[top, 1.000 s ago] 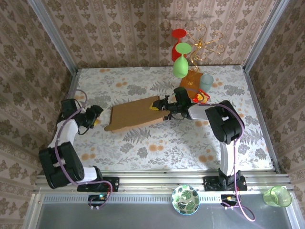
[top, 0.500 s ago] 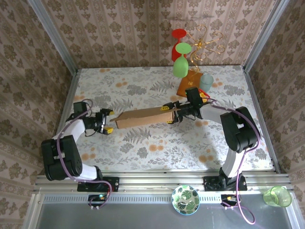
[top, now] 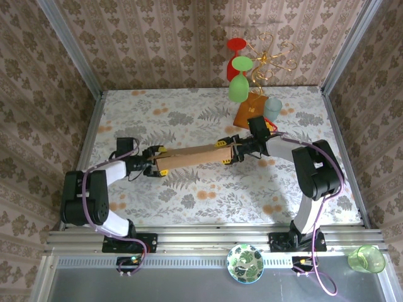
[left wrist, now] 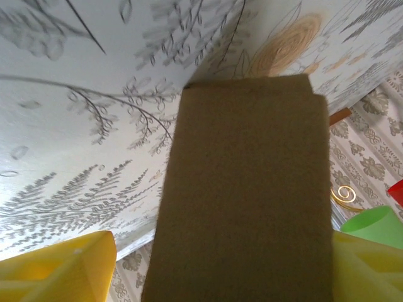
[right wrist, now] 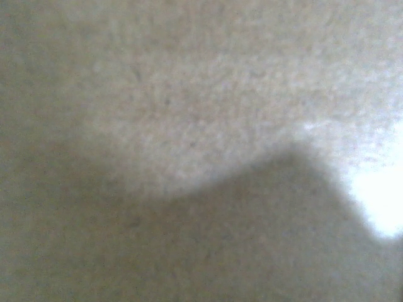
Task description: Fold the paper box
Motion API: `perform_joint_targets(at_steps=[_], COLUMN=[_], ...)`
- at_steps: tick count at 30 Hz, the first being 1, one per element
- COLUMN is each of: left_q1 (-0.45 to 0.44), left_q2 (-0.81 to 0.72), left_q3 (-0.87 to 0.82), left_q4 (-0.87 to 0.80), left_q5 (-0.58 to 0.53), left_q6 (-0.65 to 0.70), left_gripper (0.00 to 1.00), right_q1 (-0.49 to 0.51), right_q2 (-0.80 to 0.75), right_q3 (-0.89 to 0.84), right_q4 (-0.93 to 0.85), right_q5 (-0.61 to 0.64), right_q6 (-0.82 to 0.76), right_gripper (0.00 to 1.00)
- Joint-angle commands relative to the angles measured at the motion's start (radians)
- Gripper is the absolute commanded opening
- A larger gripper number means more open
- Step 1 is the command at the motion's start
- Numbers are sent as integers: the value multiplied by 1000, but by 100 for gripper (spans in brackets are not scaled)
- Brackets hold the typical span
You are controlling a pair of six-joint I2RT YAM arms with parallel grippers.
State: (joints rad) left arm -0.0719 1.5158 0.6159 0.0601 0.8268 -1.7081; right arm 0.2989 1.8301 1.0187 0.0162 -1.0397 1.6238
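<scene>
Both paper box (top: 189, 158) ends engaged: right claw (top: 225, 151) grips, left claw (top: 155, 168) straddles

The paper box (top: 192, 156) tipped up on edge, mid-table.
Plain brown corrugated cardboard. From above it reads as 1 long, narrow strip, so it is not lying flat but raised onto a long edge. It runs left to right across the middle of the floral table (top: 189, 195), with its right end slightly farther back. In the left wrist view the paper box (left wrist: 245, 189) shows a flat brown face with a small step at 1 far corner. In the right wrist view the paper box (right wrist: 189, 126) is a close tan blur.
</scene>
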Motion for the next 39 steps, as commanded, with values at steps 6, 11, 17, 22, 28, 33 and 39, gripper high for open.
perform_joint_targets(at_steps=[6,11,17,22,28,33,39], left_q1=[-48,-51,-36,11,58,81,120], left_q2=[-6,-36,-102,-137,-128,-110,-74], left_q3=[-53,-56,-26,25,56,82,130], left_q4=[119,79,-83,-274,-377,-438,-521], left_q5=[-23,-28,-48,-48,-35,-33,-46], left_q6=[-171,-198,-204,-150,-118,-91,-10], left_gripper=[62,50,40,36,34,35,36], right_q1=[-8,-17,-54,-97,-134,-72,65], right_q2=[55,47,-31,-125,-213,-334,-497], right_q3=[0,23,114,218,279,364,251], right_q4=[-80,-117,-383,-632,-779,-799,-615], right_q5=[12,25,104,204,326,585,768], right_q6=[5,-41,-260,-464,-649,-1003,-1572], right_gripper=[59,75,82,85,88,64,48])
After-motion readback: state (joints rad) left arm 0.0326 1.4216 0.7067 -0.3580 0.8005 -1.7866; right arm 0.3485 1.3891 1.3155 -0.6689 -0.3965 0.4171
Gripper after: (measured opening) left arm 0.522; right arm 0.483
